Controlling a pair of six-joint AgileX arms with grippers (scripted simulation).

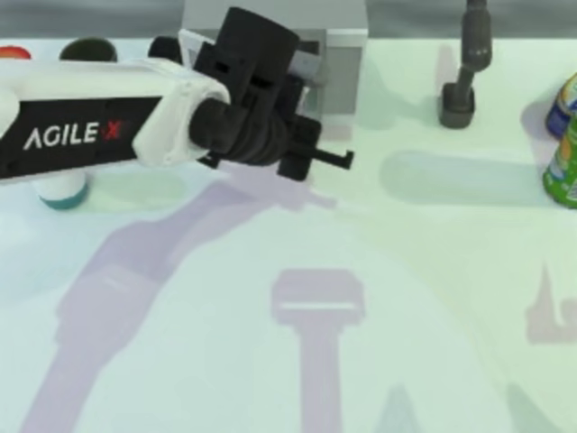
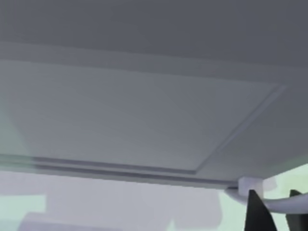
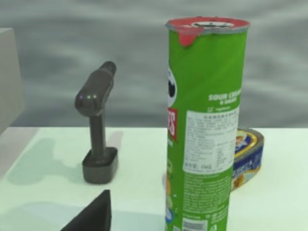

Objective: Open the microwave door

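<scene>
Black fingers of the left gripper (image 1: pixel 320 155) stand in front of the microwave (image 1: pixel 338 54), at about twelve o'clock on the table (image 1: pixel 361 298) in the top view. Two dark fingertips (image 2: pixel 257 211) show in the left wrist view right at the pale bar handle (image 2: pixel 250 185) of the microwave door (image 2: pixel 134 115), one on each side of the curved bar, so the handle looks to sit between them. Whether they are spread or pressed on it, I cannot tell; the fingers' lower parts are cut off at the picture's edge.

From above, the wrist hides most of the door; a pale panel edge shows at about ten o'clock from the gripper, angled away from the silver body, which suggests the door is already partly swung out. I judge the step in hand to be the pull itself, with the handle hooked.

Next the move calls for an arc rather than a straight tug: the gripper should follow the door's swing around its hinge, keeping the bar between the fingers so it does not slip off.

Away at two o'clock stands a dark drill-like tool (image 1: pixel 462 68), and at three o'clock a green crisp tube (image 3: pixel 204 125) beside a blue tin (image 3: pixel 248 156). The right gripper (image 3: pixel 91 216) is parked near them; I cannot tell its state.
</scene>
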